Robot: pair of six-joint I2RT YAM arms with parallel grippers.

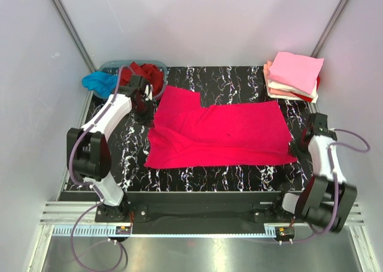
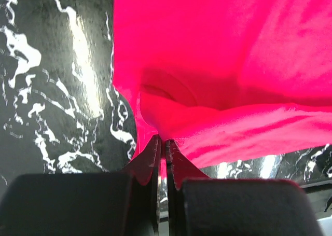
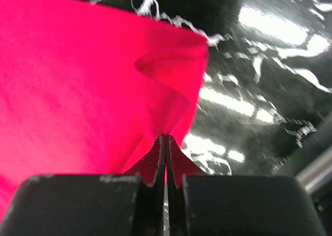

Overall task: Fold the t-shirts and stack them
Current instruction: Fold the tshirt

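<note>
A bright pinkish-red t-shirt (image 1: 221,131) lies spread across the black marbled table (image 1: 239,78), partly folded, with a doubled edge along its front left. My left gripper (image 1: 145,113) is shut on the shirt's left edge. In the left wrist view the cloth (image 2: 223,65) bunches into the closed fingertips of that gripper (image 2: 162,140). My right gripper (image 1: 294,147) is shut on the shirt's front right corner. The right wrist view shows the fabric (image 3: 78,80) curling up into that gripper (image 3: 166,137). A stack of folded t-shirts (image 1: 293,75), pale pink on top, sits at the back right.
A clear blue-tinted tub (image 1: 114,64) stands at the back left and holds a dark red shirt (image 1: 149,75). A turquoise shirt (image 1: 99,82) hangs over its left side. Pale walls close in the table on three sides.
</note>
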